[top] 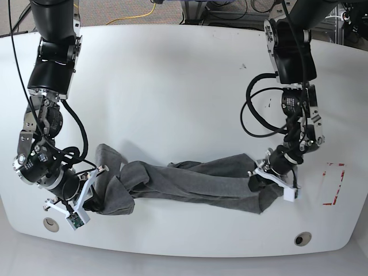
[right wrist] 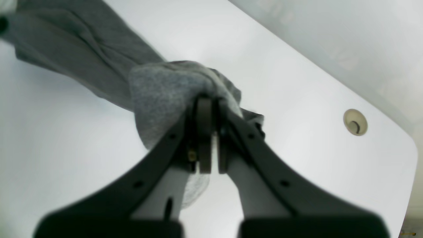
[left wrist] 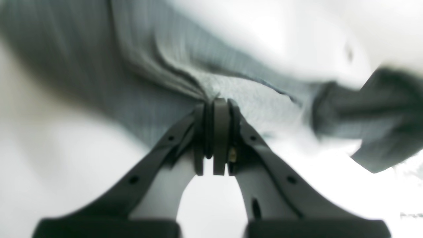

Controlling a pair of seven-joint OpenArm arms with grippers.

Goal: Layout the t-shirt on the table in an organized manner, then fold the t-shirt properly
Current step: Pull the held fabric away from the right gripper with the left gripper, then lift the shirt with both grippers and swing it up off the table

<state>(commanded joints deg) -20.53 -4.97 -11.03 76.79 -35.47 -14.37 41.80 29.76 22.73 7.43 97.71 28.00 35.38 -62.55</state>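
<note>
T-shirt: the dark heather-grey t-shirt (top: pixel 190 181) lies bunched into a long wrinkled rope across the near half of the worktop, running from about 8 o'clock to about 4 o'clock in the base view, both ends gathered into clumps.
Worktop: glossy white worktop (top: pixel 172 75) with curved edges; most of its far half is bare.
Left claw: the left claw (left wrist: pixel 216 105) is pinched tight on a fold of the shirt; creases fan out from the grip toward 11 o'clock in its wrist view. In the base view it sits at the shirt's 4 o'clock end.
Right claw: the right claw (right wrist: pixel 210 99) is clamped on a wad of cloth, a paler inside face of the knit curling over its fingers; the rest of the shirt trails off toward 10 o'clock in its wrist view. In the base view it holds the 8 o'clock end.
Grommet holes: one round grommet hole (top: pixel 50 224) near the 8 o'clock edge, another (top: pixel 302 237) near the 5 o'clock edge, both apart from the cloth.
Red tape mark: a red-tape rectangle (top: pixel 332 184) at about 4 o'clock, beyond the shirt's end.
</note>
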